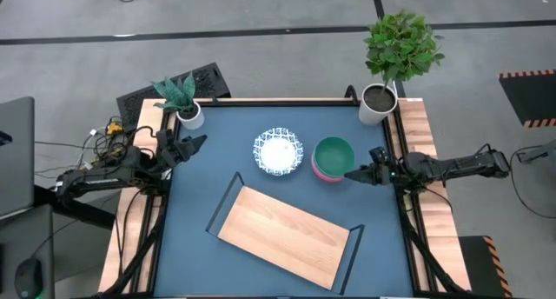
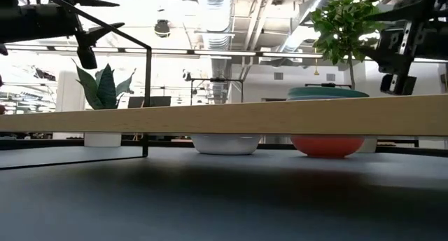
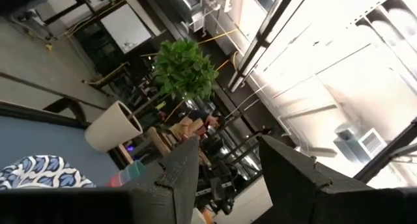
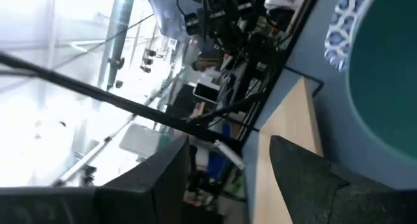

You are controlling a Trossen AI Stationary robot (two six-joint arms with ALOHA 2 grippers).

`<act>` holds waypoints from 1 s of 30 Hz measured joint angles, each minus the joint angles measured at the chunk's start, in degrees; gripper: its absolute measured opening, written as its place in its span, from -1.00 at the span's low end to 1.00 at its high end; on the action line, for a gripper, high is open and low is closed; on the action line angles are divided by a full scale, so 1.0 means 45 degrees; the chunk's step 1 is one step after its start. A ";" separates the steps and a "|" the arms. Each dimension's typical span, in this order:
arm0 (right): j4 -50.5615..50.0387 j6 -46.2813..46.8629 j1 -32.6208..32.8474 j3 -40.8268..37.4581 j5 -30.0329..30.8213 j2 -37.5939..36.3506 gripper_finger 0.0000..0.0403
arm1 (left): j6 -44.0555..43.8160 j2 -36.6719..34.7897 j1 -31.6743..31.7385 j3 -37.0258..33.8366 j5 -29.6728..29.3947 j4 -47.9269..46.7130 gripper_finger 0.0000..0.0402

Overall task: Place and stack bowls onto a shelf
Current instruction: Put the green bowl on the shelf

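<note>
Right gripper (image 1: 350, 174) is hanging with jaws about half open, nothing between them, tips well above the near rim of the teal-green bowl (image 1: 334, 153). That bowl is sitting nested in the pink-red bowl (image 1: 320, 170), so the pair is lying directly ahead of the claw. The white bowl with the blue patterned rim (image 1: 279, 151) is lying beyond them, farther from the claw, close beside the stack; whether they touch I cannot tell. Only one white bowl is showing from above; a second may be nested under it, cannot tell. The shelf (image 1: 287, 235) is standing off to the claw's side, toward the front of the table, bare.

Left gripper (image 1: 193, 144) is waiting at the far side of the table beside a small potted plant (image 1: 181, 99), fingers parted, empty.

Risks, as judged from here:
- Claw is sitting well above the nested rims; a pinch on them is likely catching both bowls, or only the teal one, dragging the pink one askew.
- A forward push is liable to be shoving the stack into the white bowl.
- Rim grips on smooth bowls tend to be slipping during the carry.
- Tall potted plant (image 1: 393, 60) is standing close behind the arm's elbow side; a wide swing is risking a knock.
</note>
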 joint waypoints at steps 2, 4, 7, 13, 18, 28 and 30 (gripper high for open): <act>0.0336 0.0878 0.0013 0.0000 0.0003 0.0013 0.19 | 0.0021 0.0602 0.0000 0.0285 -0.0070 0.0123 -0.27; 0.1947 0.1125 -0.0076 0.0000 0.0032 0.0017 0.19 | 0.0196 0.1256 0.0000 0.0735 -0.0114 0.0133 -0.27; 0.5303 -0.0485 -0.0267 0.0407 0.0121 -0.0005 0.19 | 0.0765 0.2205 0.0000 0.1415 -0.0114 0.0140 -0.27; 0.1449 -0.6011 -0.0766 0.4652 0.0702 0.0124 0.18 | 0.1773 0.3649 0.0000 0.2576 -0.0466 0.0135 -0.27; -0.8912 -0.7829 -0.1441 1.0034 0.3452 0.2351 0.13 | 0.1795 0.4339 0.0000 0.3212 -0.0524 0.0123 -0.27; -1.9252 -0.7616 -0.3471 1.6335 0.4100 0.7691 0.06 | 0.1618 0.4871 0.0000 0.3701 -0.0484 0.0094 -0.27; -2.0102 -0.7968 -0.3945 1.6500 0.3951 0.8417 0.04 | 0.1435 0.4871 0.0000 0.3701 -0.0482 0.0032 -0.27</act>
